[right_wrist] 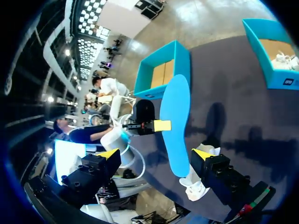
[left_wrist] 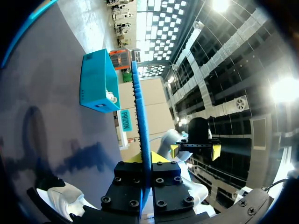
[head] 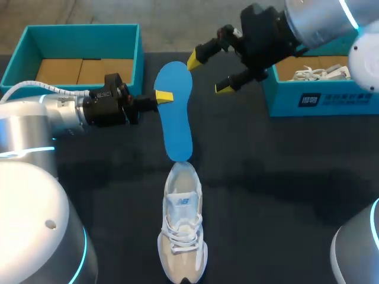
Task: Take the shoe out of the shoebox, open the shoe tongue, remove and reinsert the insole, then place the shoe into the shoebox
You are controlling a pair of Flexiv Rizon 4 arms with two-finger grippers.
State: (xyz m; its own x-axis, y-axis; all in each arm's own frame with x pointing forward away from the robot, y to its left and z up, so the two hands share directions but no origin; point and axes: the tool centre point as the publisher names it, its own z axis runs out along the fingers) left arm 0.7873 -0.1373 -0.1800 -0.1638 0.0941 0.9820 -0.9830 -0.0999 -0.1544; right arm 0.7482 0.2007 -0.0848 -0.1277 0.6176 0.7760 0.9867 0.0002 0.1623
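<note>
Table (head: 284, 195): dark top, everything of the task sits on it.

Left shoebox (head: 23, 53): teal, far corner on my left side, only bare cardboard inside. Probably where the shoe ends up. Right shoebox (head: 308, 100): teal, far right, with loose white bits in it.

Shoe (head: 182, 236): white, out of any box, flat on its sole at the near middle of the table, well apart from both boxes. Its laced toe points toward me and its heel opening faces away.

Insole (head: 177, 118): blue, out of the shoe, held roughly level in the air. Its near tip is higher than the heel opening, not inside the collar. From my left wrist it shows edge-on (left_wrist: 141, 130).

Left gripper (head: 163, 96): pinched narrow on the insole's edge, one finger on each face, at mid-length. It carries the whole insole.

Right gripper (head: 209, 73): spread wide, holding nothing. It hangs just beside the insole's far end without touching. From its own wrist (right_wrist: 156, 154), the insole (right_wrist: 175, 121) is ahead between the two tips.

Step, as I judge it: the shoe is out and the insole is out, so this is remove-and-reinsert.

Next move calls for:
- Tilting the insole so its tip heads toward the toe.
- Right claw steadying the shoe or collar while the left feeds it in.

Risk: the thin foam may buckle at the collar.
</note>
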